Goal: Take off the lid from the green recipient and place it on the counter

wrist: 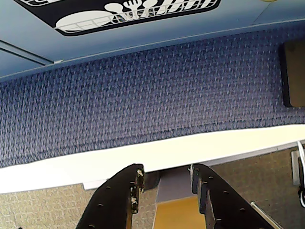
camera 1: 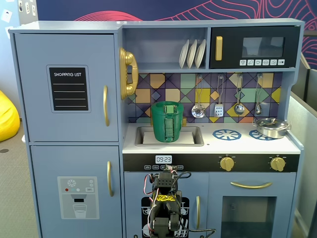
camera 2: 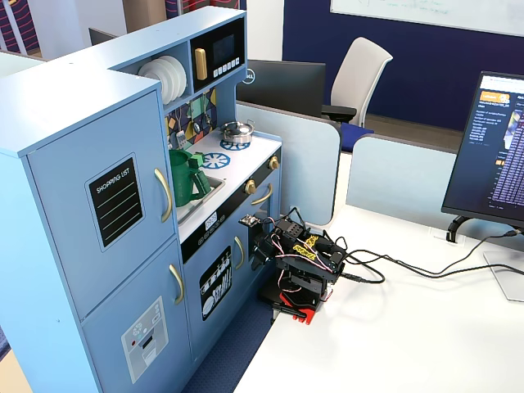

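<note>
arm folded low at the kitchen front, jaws (wrist: pixel 164 183) narrowly parted, empty, aimed at the floor. green recipient (camera 1: pixel 167 122) sits in the sink, lid (camera 1: pixel 167 104) apparently on, worktop (camera 1: pixel 247 144) beside it.

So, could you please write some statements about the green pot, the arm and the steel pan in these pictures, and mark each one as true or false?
1. The green recipient stands in the sink. True.
2. The gripper is closed around the lid. False: in the wrist view its fingers are apart and hold nothing, and it hangs low in front of the cabinet, over the carpet.
3. The steel pan sits on the counter at the right end in a fixed view, over a blue burner ring. True.
4. The white plates lie flat on the counter. False: they stand upright on the upper shelf.
5. The arm touches the green recipient. False: it is folded below counter level.
</note>
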Available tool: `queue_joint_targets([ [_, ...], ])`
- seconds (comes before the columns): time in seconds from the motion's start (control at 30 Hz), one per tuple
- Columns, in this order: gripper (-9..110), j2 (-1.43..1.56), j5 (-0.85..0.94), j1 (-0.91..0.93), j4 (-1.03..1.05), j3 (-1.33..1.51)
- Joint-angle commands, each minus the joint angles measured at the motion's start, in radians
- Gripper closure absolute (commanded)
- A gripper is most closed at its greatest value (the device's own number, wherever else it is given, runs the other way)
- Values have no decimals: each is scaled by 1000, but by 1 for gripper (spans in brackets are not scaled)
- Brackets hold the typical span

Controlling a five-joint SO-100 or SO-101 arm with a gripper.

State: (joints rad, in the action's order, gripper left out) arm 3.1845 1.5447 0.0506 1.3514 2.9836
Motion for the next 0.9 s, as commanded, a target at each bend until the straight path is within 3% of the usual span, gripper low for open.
queue_joint_targets([
  [0.0, 101, -3, -29, 55, 178, 15],
  [0.53, 101, -6, 23, 71, 120, -6],
  [0.63, 101, -28, 161, 106, 86, -121],
  [0.87, 101, -272, 202, 98, -138, -632],
])
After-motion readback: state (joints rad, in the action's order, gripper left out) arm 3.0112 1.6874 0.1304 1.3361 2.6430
